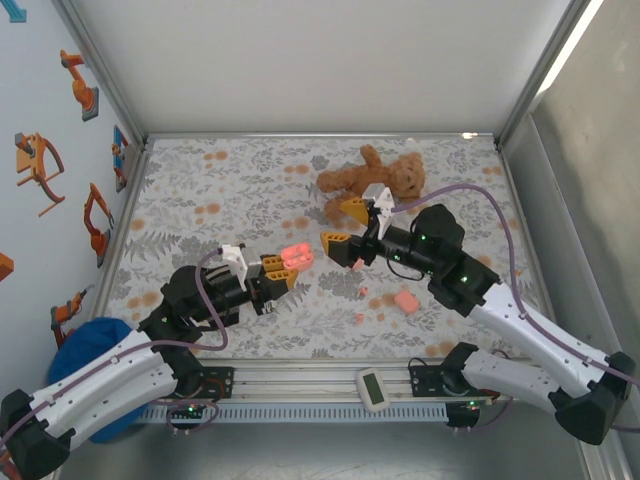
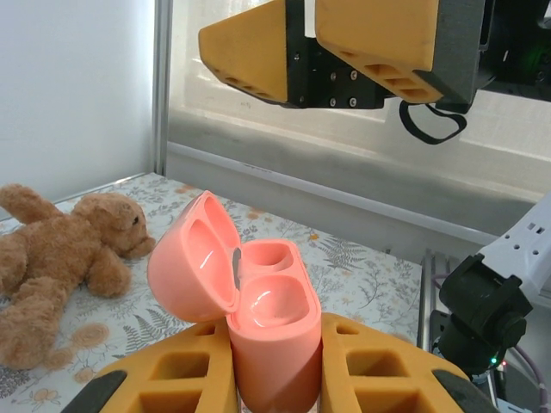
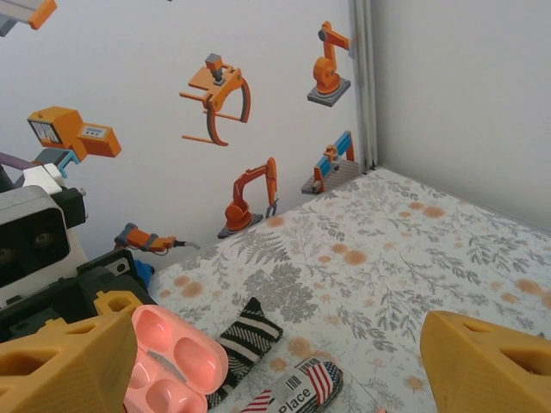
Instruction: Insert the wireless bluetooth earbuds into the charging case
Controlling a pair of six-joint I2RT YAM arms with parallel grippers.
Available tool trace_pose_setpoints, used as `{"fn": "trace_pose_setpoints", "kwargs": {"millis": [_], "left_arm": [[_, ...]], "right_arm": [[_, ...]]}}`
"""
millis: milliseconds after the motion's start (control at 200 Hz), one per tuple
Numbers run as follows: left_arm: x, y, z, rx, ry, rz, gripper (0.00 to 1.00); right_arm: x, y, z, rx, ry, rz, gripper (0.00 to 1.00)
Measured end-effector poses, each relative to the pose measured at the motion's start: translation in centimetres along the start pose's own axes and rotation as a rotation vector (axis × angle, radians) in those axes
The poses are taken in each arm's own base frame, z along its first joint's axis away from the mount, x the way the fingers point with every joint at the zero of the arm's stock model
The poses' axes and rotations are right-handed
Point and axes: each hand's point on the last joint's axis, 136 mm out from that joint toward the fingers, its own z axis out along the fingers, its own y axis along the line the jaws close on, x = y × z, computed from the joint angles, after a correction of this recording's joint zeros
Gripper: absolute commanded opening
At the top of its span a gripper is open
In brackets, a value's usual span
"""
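The left jaws clamped the open charging case point(image 1: 296, 255), both wells empty. The right jaws stood wide and empty just beyond the case; a careless swing could knock its lid. The earbuds point(image 1: 362, 292) lay on the surface point(image 1: 200, 190) right of the case, tiny enough to slip. Room lay left of the case; a teddy bear point(image 1: 375, 180) sat beyond it.

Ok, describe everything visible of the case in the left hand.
The case is glossy salmon-pink plastic with rounded corners. It stands upright, clamped at its base between the yellow fingers of the left hand. Its hinged lid is swung open to one side. The two wells in the base look empty.
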Motion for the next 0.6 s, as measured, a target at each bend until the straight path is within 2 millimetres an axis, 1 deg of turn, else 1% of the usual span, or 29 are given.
{"fn": "trace_pose_setpoints", "kwargs": {"millis": [50, 185, 386, 521, 601], "left_arm": [[0.1, 0.0, 0.0, -0.001, 0.004, -0.002, 0.09], [0.2, 0.0, 0.0, 0.0, 0.006, -0.003, 0.09], [0.5, 0.1, 0.0, -0.001, 0.014, -0.01, 0.09], [0.6, 0.1, 0.0, -0.001, 0.012, -0.016, 0.09], [0.7, 0.1, 0.0, -0.001, 0.014, -0.018, 0.09]], "right_arm": [[0.4, -0.2, -0.2, 0.018, 0.015, 0.006, 0.84], [2.2, -1.4, -0.6, 0.079, 0.082, 0.047, 0.84], [5.8, -3.7, -1.5, 0.17, 0.179, 0.144, 0.84], [8.4, -6.2, -2.5, 0.241, 0.223, 0.245, 0.83], [10.2, -7.8, -3.0, 0.281, 0.254, 0.313, 0.79]]}}
